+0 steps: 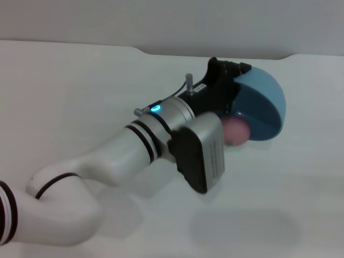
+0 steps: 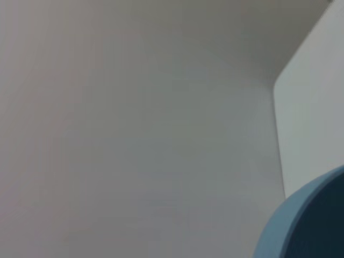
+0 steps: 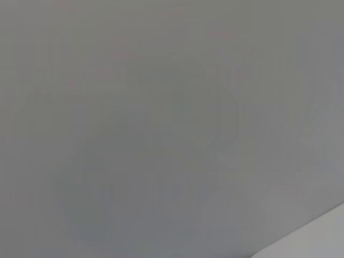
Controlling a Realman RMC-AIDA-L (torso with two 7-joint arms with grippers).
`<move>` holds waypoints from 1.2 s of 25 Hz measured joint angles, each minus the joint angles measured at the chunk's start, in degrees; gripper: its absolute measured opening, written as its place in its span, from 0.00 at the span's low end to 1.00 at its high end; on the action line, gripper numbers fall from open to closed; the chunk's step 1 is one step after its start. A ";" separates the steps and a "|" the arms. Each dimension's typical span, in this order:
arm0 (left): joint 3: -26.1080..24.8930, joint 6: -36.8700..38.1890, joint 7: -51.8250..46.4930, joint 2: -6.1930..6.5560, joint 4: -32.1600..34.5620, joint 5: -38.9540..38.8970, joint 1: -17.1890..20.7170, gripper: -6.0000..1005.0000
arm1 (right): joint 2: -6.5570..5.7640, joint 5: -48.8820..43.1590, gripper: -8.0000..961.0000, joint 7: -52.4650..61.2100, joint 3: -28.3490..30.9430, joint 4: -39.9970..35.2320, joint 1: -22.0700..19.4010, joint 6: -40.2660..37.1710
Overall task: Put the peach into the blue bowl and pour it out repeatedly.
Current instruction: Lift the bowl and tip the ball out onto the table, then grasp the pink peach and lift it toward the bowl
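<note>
In the head view the blue bowl [image 1: 264, 99] is tipped on its side above the white table [image 1: 80, 91], its mouth turned down and toward me. My left gripper [image 1: 236, 75] is shut on the bowl's upper rim, with the arm reaching in from the lower left. The pink peach [image 1: 237, 131] sits at the bowl's lower lip, partly hidden behind the wrist. A slice of the bowl [image 2: 306, 226] also shows in the left wrist view. My right gripper is out of view.
The table's far edge meets a grey wall [image 1: 172, 21], with a step in that edge near the middle. The left arm's grey wrist camera box [image 1: 203, 157] hangs over the table's centre. The right wrist view shows a plain grey surface with a white corner at the lower right.
</note>
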 joint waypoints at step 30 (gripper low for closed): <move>-68.46 85.07 -37.41 2.00 6.74 -17.37 -7.59 0.01 | 0.52 -17.91 0.69 1.05 -29.99 1.57 16.92 4.76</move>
